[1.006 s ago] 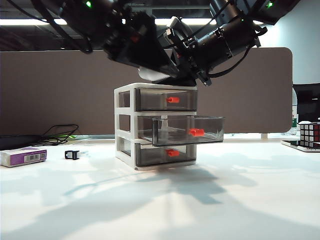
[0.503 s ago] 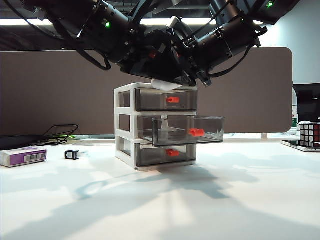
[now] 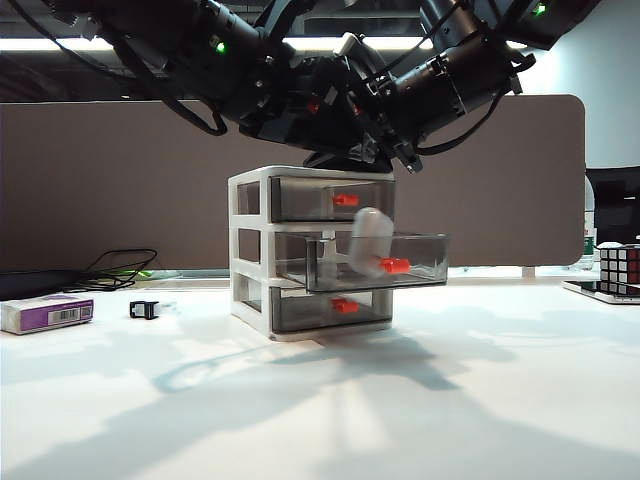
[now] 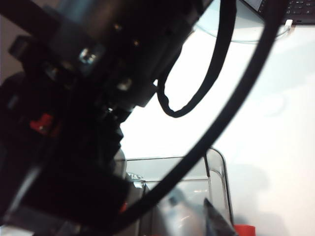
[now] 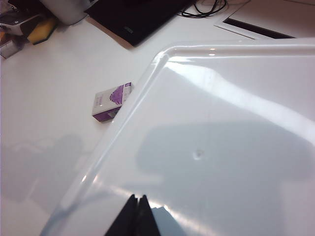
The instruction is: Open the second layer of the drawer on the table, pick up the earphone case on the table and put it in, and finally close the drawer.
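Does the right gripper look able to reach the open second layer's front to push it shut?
Likely yes: right gripper, fingers shut, sits atop the drawer, left gripper beside it; nothing blocks the second layer front.

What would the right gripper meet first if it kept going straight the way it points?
Probably the white top of the drawer: the right gripper, fingertips together, sits just above or on that surface. Whether it already touches is unclear.

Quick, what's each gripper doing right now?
Left gripper: open above the drawers, case in mid-air.
Right gripper: closed, empty, on the drawers' top.
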You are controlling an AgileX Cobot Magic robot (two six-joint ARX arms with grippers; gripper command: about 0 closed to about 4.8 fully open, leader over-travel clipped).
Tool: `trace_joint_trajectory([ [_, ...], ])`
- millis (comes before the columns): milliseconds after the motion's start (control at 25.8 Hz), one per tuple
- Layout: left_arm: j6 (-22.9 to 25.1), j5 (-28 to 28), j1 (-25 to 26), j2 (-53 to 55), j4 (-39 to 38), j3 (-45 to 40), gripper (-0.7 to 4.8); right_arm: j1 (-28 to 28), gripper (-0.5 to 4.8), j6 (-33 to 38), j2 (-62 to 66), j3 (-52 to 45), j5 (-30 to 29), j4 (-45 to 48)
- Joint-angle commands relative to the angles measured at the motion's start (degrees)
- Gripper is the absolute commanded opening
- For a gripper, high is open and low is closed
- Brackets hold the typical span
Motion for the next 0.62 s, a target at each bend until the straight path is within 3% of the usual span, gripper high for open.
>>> trace_joint_trajectory([
  [39, -1.4, 0.3, -0.1, -0.2, 0.6, 0.2, 3.13, 0.2, -0.05, 0.6, 1.3, -1.1, 0.5, -5.9],
  [155, -5.6, 0.3, -1.9, -0.8, -3.0, 0.2, 3.08, 0.2, -0.05, 0.6, 1.3, -1.1, 0.5, -5.9],
  [232, -7.5, 0.2, -4.6, -1.8, -8.8, 0.2, 2.40, 0.2, -0.05, 0.6, 1.3, -1.1, 0.5, -5.9],
  [271, -7.5, 0.3, -7.0, -2.6, -13.4, 0.2, 0.82, 0.2, -0.05, 0.6, 1.3, -1.1, 0.5, -5.9],
  [310, -7.5, 0.3, -7.9, -3.0, -15.1, 0.2, 0.18, 0.2, -0.05, 0.6, 1.3, -1.1, 0.5, -5.9],
  [348, -7.4, 0.3, -9.8, -3.8, -18.5, 0.2, -0.05, 0.2, -0.05, 0.6, 1.3, -1.1, 0.5, -5.9],
  [464, -7.2, 2.9, -10.8, -3.6, -24.0, 0.1, -0.05, 0.2, -0.05, 0.6, 1.3, -1.2, 0.5, -5.9],
  [619, -7.6, 2.8, -8.3, -1.1, -23.3, 0.1, -0.05, 0.2, -0.05, 0.6, 1.3, -1.6, 0.5, -5.9],
])
